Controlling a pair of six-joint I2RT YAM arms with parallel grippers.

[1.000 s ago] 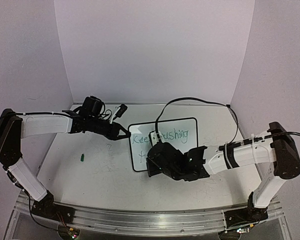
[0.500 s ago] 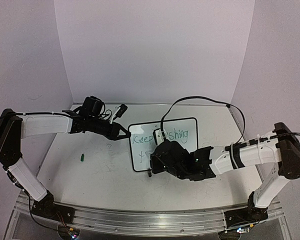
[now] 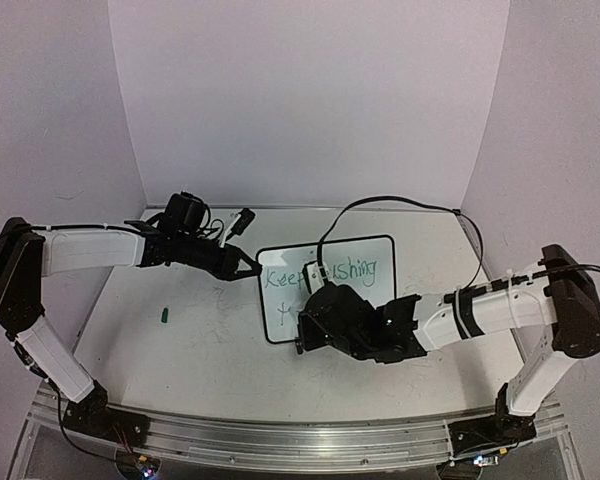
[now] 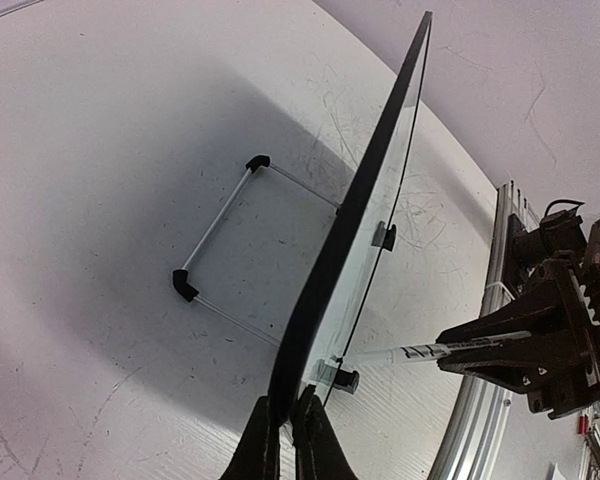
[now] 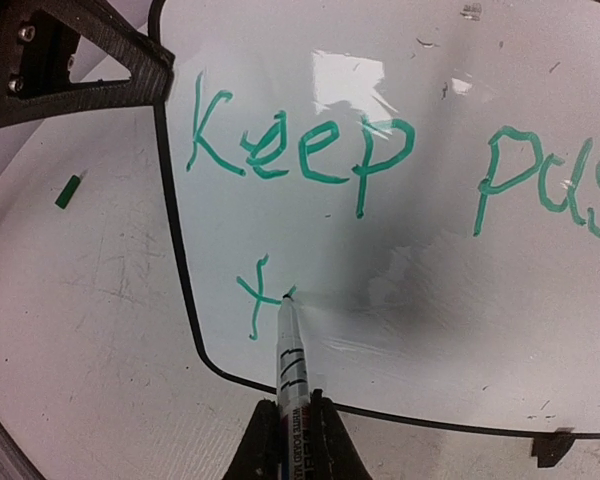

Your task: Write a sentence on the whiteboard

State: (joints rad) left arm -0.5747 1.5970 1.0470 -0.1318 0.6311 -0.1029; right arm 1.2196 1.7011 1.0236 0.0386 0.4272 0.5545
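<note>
**Whiteboard.** The whiteboard (image 5: 430,330) stands near the middle of the table (image 3: 200,350), between the two arms. Its long axis runs left to right across the top view. It is propped tilted on a wire stand with small black feet (image 4: 184,285), and the written face is turned toward the arm bases.

**Sentence.** The sentence (image 5: 300,150) is in green and runs along the board's long axis. The upper line reads "Keep pushing". A cable partly hides the second word in the top view. The lower line holds one crossed stroke, near the left edge.

**Left gripper.** The left gripper (image 4: 288,402) is clamped on the board's left rim. Its fingers are together on either side of the thin edge.

**Right gripper.** The right gripper (image 5: 290,408) is closed around a marker (image 5: 286,350). The marker's long axis points away from the arm bases. Its tip touches the board at the crossed stroke.

**Other items.** A small green piece (image 3: 165,315) lies on the table left of the board, well apart from it.
</note>
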